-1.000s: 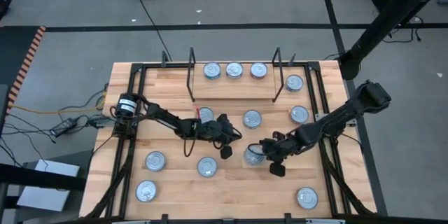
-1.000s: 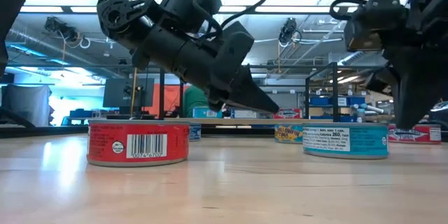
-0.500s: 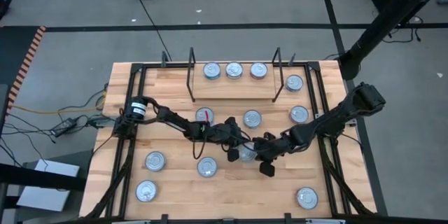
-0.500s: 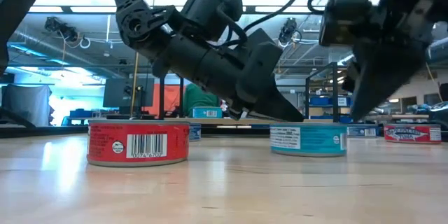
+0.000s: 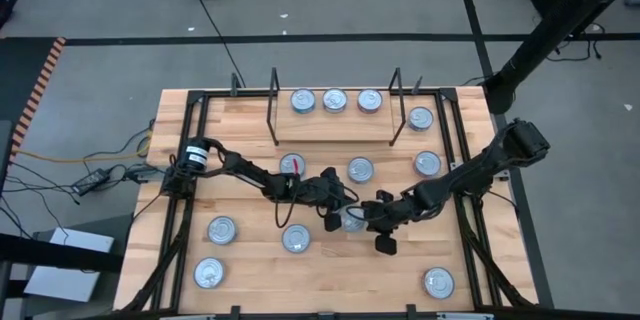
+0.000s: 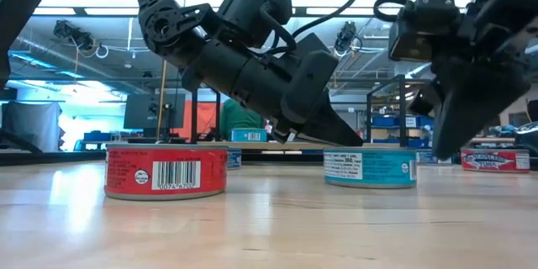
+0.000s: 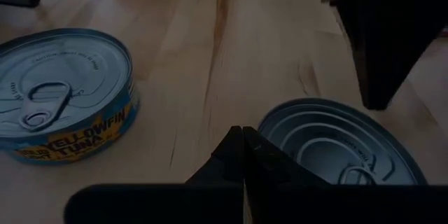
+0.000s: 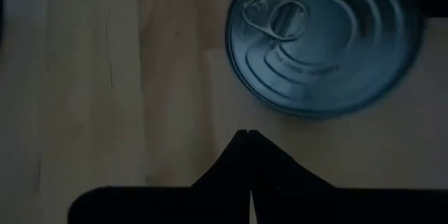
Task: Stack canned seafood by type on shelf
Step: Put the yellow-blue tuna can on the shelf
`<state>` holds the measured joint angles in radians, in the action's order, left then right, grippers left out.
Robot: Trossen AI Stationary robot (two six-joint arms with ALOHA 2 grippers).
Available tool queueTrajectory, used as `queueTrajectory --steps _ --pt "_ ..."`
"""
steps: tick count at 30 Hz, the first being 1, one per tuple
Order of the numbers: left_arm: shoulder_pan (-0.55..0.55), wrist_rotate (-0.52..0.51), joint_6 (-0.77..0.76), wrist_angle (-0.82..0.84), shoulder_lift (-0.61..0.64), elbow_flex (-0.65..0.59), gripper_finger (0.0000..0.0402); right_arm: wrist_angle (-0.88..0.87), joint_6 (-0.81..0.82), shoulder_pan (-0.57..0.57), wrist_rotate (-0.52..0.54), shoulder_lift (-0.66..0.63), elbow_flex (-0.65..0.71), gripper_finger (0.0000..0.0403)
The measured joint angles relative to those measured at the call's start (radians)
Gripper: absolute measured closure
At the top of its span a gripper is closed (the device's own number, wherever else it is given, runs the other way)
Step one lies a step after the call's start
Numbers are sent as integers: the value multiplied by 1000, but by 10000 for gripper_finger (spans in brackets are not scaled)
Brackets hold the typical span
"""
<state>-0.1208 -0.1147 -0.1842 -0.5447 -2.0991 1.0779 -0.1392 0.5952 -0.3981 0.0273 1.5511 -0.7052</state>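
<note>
Since a second ago the teal tin point(image 6: 371, 167) has been slid toward mid-table, now flanked by the left gripper point(image 5: 333, 222) and right gripper point(image 5: 383, 243), both pressed together and holding nothing. "YELLOWFIN TUNA" is read on a neighbouring tin point(image 7: 64, 95); three tins point(image 5: 335, 101) stand on the shelf point(image 5: 330, 125).

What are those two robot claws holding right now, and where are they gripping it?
Nothing. Both the left gripper and right gripper have shut jaws beside a teal tin.
</note>
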Motion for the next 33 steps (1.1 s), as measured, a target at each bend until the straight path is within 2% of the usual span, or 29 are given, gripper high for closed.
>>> queueTrajectory --steps 10,18,29,33 --pt "1 -9 0 28 2 0 400 59 12 29 35 5 -2 398" --pt "2 -6 1 42 2 -2 400 52 13 58 45 5 -62 398" --pt "3 66 45 46 -1 -3 400 -79 15 88 39 4 -163 398" --pt "-2 139 54 68 -9 -7 400 -95 15 105 80 3 -191 398"
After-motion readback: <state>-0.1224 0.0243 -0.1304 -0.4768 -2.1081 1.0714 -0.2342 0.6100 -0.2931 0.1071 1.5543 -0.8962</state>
